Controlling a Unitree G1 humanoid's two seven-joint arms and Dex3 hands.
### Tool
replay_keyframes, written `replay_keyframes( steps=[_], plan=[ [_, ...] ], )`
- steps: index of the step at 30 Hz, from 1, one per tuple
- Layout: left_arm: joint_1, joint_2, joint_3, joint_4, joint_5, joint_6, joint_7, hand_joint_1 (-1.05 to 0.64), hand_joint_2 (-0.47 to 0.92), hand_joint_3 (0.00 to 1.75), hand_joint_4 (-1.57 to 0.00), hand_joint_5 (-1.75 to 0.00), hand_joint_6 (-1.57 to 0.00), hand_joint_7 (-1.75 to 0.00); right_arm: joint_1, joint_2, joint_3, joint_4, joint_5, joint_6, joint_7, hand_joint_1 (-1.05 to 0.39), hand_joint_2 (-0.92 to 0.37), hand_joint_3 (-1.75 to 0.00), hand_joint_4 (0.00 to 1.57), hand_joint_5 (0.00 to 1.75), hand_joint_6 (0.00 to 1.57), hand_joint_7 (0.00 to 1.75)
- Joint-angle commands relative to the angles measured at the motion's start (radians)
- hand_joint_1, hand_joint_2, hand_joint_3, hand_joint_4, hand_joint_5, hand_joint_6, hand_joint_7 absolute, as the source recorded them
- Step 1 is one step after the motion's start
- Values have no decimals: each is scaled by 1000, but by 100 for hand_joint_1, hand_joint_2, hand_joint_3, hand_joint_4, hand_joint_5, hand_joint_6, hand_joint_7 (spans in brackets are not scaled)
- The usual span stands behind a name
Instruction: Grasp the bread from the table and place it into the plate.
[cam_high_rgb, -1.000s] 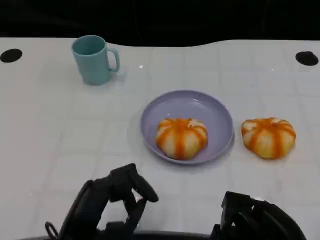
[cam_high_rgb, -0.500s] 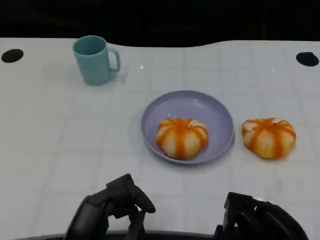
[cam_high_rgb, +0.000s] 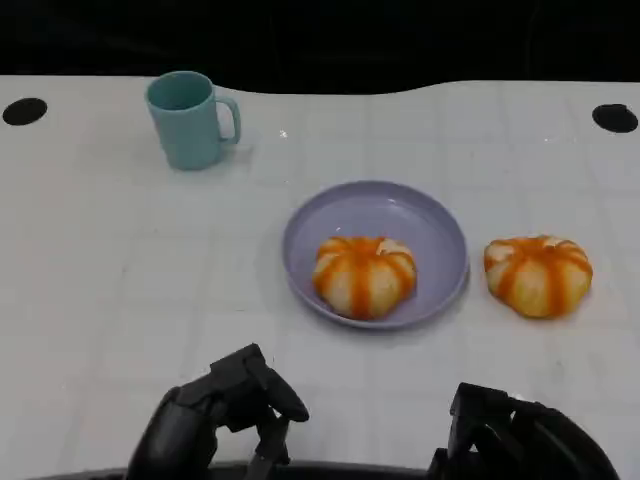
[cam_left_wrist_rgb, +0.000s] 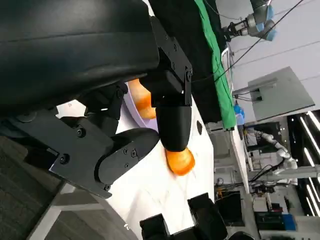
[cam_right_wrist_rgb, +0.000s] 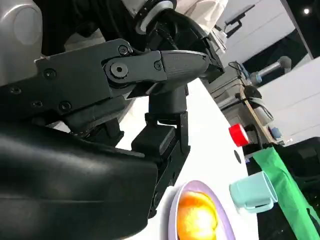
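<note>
Even, bright overhead light falls on the white worktop (cam_high_rgb: 120, 260), leaving soft shadows and a faint glare near its far edge, while the head view stays sharp and both wrist views show dark, close, slightly blurred foregrounds.

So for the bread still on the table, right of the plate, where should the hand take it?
Best from above, I think: the bread on the table is a low round dome, so fingers should close across its sides. The right hand is nearer; come from the side away from the plate.
</note>
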Motion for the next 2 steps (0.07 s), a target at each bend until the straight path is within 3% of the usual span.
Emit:
replay_keyframes(
  steps=[1,2],
  plan=[
    [4,7,11,-5,-13,7,-23,-17,60,104,-65,-175,-62,-155,2,-10,-8,3,4,-12,7,-71,-92,-25,86,159,76,140],
    [5,6,12,-6,-17,10,-26,-17,60,104,-65,-175,-62,-155,2,-9,-8,2,4,-11,7,-71,-92,-25,86,159,76,140]
  ],
)
